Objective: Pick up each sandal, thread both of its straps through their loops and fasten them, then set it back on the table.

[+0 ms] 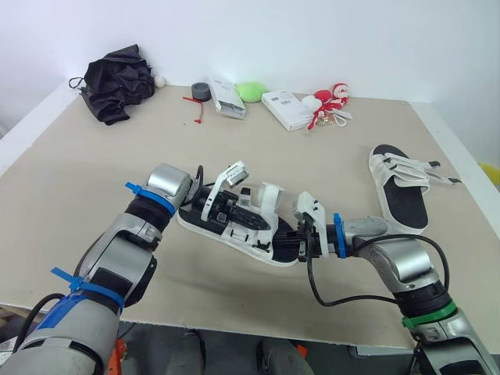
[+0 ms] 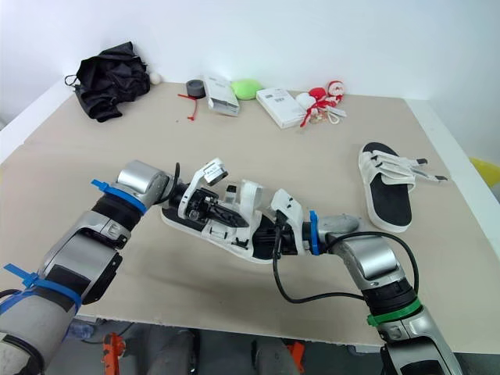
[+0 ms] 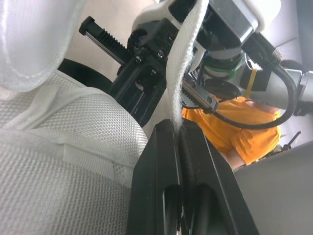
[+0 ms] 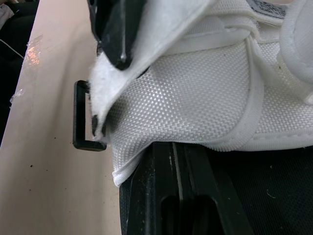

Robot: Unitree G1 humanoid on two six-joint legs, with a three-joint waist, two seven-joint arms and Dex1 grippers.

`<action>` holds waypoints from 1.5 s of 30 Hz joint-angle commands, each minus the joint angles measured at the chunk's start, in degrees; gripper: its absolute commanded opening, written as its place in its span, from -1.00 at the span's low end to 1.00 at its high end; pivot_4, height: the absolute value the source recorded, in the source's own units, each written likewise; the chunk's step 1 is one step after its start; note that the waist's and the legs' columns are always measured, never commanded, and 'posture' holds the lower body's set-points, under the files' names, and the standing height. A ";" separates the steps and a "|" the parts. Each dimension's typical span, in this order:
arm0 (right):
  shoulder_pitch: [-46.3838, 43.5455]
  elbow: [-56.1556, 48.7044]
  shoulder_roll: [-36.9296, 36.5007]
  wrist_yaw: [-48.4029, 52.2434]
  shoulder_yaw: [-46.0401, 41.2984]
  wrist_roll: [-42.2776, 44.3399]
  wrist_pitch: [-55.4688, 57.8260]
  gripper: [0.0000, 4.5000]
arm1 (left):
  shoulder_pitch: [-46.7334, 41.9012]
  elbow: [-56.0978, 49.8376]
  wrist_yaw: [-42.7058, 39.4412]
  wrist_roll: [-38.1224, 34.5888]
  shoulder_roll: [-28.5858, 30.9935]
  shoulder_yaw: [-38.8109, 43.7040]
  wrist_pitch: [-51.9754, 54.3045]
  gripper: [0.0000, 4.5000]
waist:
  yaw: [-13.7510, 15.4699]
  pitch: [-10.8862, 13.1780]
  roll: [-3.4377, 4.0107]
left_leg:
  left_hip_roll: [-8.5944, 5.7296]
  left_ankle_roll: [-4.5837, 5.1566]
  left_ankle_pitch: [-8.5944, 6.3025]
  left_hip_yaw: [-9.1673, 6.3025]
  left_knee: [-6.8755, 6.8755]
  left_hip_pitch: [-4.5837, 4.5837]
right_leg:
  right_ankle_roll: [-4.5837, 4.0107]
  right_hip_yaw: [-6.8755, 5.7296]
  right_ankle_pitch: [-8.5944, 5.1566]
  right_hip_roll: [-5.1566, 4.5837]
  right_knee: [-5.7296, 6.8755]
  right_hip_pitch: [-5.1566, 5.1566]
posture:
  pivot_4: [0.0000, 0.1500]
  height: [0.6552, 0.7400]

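Left eye view: table (image 1: 86, 164), white wall (image 1: 328, 31).

Silver-grey L arm (image 1: 117, 262) w/ blue zip ties (image 1: 141, 192), R arm (image 1: 400, 266) (green band (image 1: 426, 316), blue cuff (image 1: 337, 234)), black cable (image 1: 351, 301), black R gripper (image 1: 291, 241).

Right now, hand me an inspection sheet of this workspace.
Surface: beige table top, flat.
Job's things: white-strapped sandal with black footbed between both claws, straps loose; second matching sandal lying flat on the right.
Clutter: black folded umbrella, black tape roll, two white boxes, green lump and red-and-white trinkets, all along the far edge.
Claws: left claw shut on a white strap; right claw at the sandal's other end.
Cables: black cable looping from the right wrist.
Surroundings: white wall; person in orange shirt.
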 commanded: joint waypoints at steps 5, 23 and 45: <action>1.00 1.14 0.27 -0.92 2.19 -0.84 0.59 -1.00 | 4.30 -3.75 0.12 6.75 2.71 -8.31 -8.06 -0.96 | -0.04 -0.15 0.14 | 0.03 0.07 -0.04 0.05 0.00 0.10 | -0.03 0.05 -0.02 0.03 0.01 0.07 | 1.00 0.82; 0.30 2.41 0.02 -0.47 2.30 -0.89 -0.01 -1.00 | 10.70 -15.16 0.47 6.98 5.44 -4.16 -25.47 -0.08 | -0.06 -0.22 0.22 | 0.09 0.16 -0.09 0.10 0.01 0.17 | -0.07 0.12 -0.03 0.08 0.01 0.12 | 1.00 0.82; -0.55 3.45 0.24 0.11 2.94 -1.16 -0.81 -1.00 | 3.68 -10.30 16.73 -2.58 -1.56 7.21 -2.54 0.45 | -0.03 -0.19 0.23 | 0.13 0.20 -0.08 0.09 0.24 0.09 | -0.03 0.13 0.11 0.16 0.07 0.09 | 1.00 0.82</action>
